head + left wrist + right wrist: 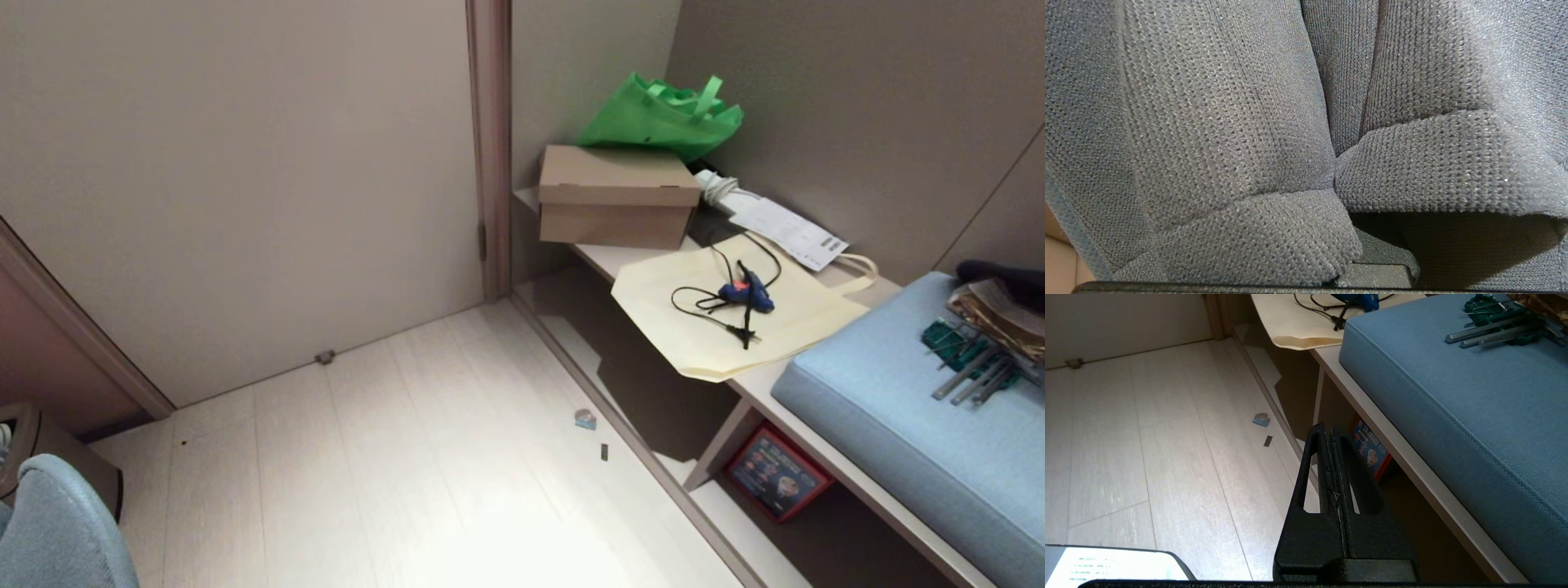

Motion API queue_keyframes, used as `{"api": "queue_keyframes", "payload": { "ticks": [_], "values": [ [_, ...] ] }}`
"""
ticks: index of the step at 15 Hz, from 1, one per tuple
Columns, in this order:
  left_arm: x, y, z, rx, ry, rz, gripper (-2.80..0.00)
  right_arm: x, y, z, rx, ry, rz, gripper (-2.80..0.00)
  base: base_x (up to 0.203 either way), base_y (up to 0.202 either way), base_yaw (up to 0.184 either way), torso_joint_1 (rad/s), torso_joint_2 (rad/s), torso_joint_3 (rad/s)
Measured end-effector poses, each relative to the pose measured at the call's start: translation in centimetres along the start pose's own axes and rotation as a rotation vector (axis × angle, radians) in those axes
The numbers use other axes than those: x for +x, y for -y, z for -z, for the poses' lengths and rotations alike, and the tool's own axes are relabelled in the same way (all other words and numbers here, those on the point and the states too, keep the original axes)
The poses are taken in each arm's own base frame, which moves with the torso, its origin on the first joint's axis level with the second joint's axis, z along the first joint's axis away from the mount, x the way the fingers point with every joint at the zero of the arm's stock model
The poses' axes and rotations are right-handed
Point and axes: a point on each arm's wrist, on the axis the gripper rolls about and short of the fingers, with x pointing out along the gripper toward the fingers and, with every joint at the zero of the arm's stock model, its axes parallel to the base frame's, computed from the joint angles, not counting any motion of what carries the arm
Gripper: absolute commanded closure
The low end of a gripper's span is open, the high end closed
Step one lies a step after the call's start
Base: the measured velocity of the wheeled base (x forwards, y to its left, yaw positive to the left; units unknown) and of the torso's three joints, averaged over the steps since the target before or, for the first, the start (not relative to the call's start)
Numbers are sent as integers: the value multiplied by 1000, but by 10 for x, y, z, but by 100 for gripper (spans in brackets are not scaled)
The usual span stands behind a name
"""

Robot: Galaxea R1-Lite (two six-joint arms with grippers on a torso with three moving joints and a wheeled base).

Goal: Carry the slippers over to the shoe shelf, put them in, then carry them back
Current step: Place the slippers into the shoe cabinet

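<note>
Left claw: clenched on the slippers [1306,134], whose dark grey knit fills my left wrist view.
Right claw [1333,457]: pinched shut, empty, beside the bench [1412,465].
Handling: soft, light, floppy, I judge; best pinched through both folded uppers.
Shoe shelf [735,523]: low cubby under the bench, still without slippers.

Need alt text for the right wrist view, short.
The right pincer, shut and empty, hangs above a pale floor beside a bench with a blue cushion. The shoe shelf opens under the bench.
</note>
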Motion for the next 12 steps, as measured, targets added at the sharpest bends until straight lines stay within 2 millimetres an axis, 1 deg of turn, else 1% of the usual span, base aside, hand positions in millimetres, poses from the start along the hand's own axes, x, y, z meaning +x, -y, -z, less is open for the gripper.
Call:
{"api": "queue_keyframes", "payload": {
  "ticks": [12],
  "values": [
    [0, 0, 0, -14, 0, -1, 0, 0, 0, 0, 2, 0, 0, 0, 0, 0, 0, 4, 0, 206]
  ]
}}
